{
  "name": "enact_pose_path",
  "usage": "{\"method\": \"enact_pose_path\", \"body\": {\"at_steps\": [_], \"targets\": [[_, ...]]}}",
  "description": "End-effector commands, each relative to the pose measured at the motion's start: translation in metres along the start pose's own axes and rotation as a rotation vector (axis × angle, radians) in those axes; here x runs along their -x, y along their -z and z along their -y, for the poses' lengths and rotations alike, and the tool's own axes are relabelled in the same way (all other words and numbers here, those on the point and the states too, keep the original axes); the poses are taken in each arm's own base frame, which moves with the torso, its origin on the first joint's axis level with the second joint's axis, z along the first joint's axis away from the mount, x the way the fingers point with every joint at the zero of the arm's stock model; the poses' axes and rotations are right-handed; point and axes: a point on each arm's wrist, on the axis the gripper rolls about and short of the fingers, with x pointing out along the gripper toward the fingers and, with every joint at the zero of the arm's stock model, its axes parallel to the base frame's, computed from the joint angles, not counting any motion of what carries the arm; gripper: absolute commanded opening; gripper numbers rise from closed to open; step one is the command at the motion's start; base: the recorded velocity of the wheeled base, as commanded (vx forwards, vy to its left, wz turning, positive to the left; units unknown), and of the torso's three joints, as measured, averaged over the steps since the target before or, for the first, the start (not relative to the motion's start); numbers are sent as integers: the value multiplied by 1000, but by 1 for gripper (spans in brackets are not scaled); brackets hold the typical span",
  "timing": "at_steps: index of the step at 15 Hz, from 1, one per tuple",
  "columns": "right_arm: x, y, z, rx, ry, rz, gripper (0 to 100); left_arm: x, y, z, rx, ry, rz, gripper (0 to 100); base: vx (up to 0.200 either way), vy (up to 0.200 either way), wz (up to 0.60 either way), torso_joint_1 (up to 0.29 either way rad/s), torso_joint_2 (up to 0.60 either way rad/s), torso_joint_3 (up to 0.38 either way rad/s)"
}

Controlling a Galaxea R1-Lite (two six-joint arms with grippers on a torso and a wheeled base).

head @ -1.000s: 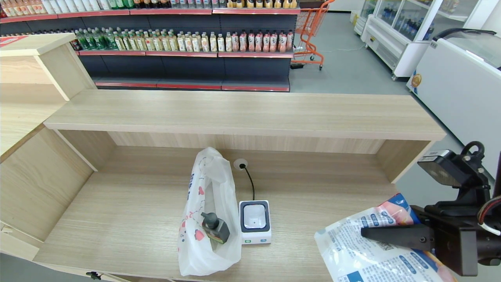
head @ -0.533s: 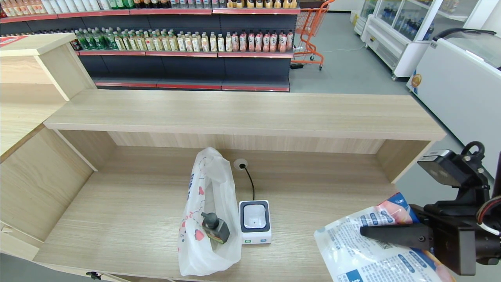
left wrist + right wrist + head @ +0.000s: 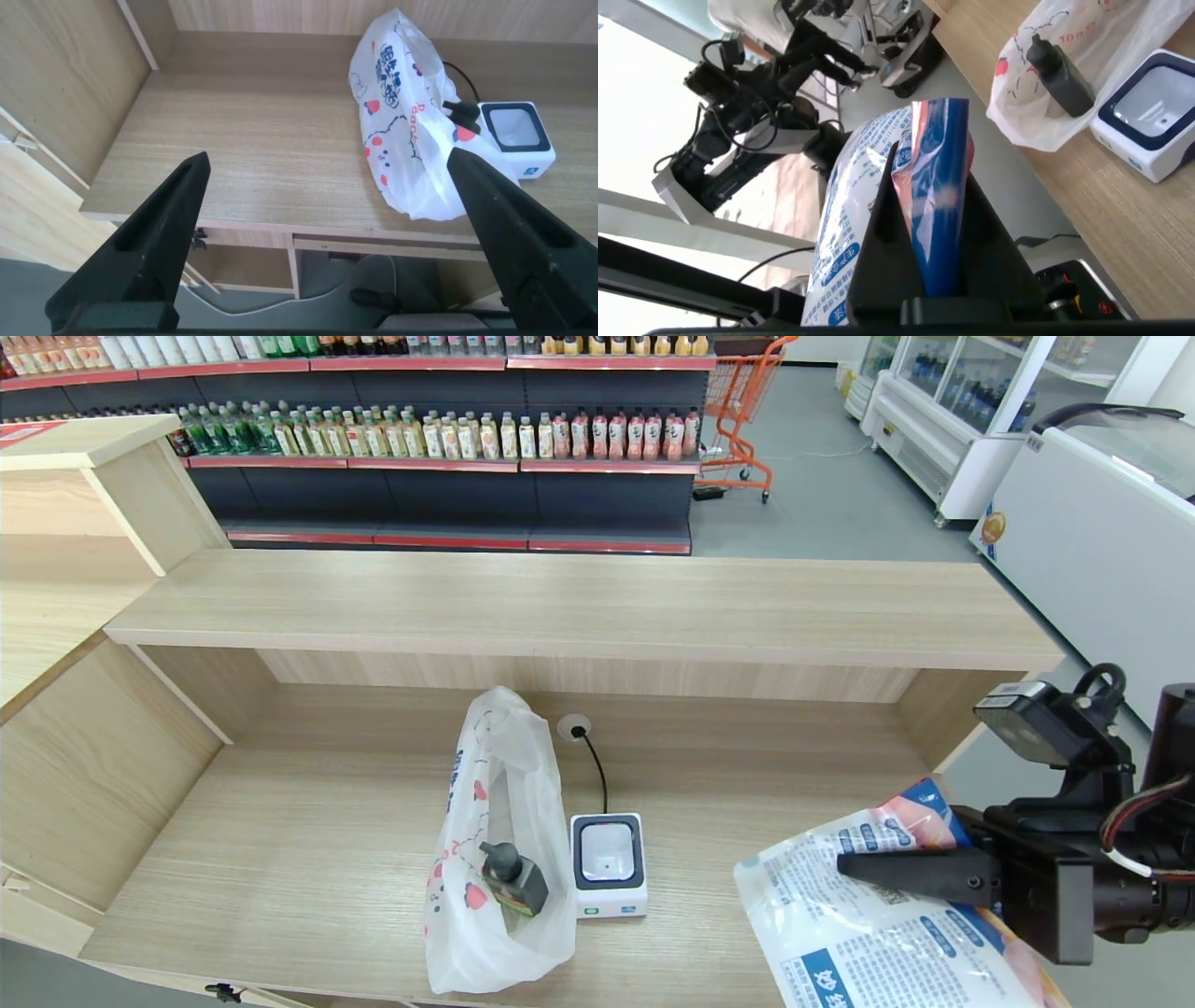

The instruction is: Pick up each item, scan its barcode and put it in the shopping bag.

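My right gripper hovers off the counter's front right corner, shut on a white, blue and pink pouch whose printed side faces up. In the right wrist view the pouch stands edge-on between the fingers. A white plastic shopping bag with red hearts lies open on the counter, a dark pump bottle inside it. The white barcode scanner sits just right of the bag. My left gripper hangs open above the counter's front left, with the bag and scanner beyond it.
The wooden counter has a raised shelf at the back and side walls. A black cable runs from the scanner to a hole in the counter. Store shelves with bottles and freezers stand behind.
My right gripper has shifted a little to the left and farther over the counter, carrying the pouch with it. The bag, bottle and scanner have stayed put.
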Motion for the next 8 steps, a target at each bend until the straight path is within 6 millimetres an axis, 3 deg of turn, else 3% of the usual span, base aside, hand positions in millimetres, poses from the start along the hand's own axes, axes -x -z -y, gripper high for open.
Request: {"method": "enact_pose_path", "body": {"at_steps": [1,3,6,8], "targets": [[0,1,1,-9,1,-4,0,0,0,0,0,0,0,100,0,0,0,0,0,0],[10,4,-10,17,36,23,0,0,0,0,0,-1,0,100,0,0,0,0,0,0],[29,2,-8,174,278,95,0,0,0,0,0,0,0,100,0,0,0,0,0,0],[31,7,-1,299,427,62,0,0,0,0,0,0,-1,100,0,0,0,0,0,0]]}}
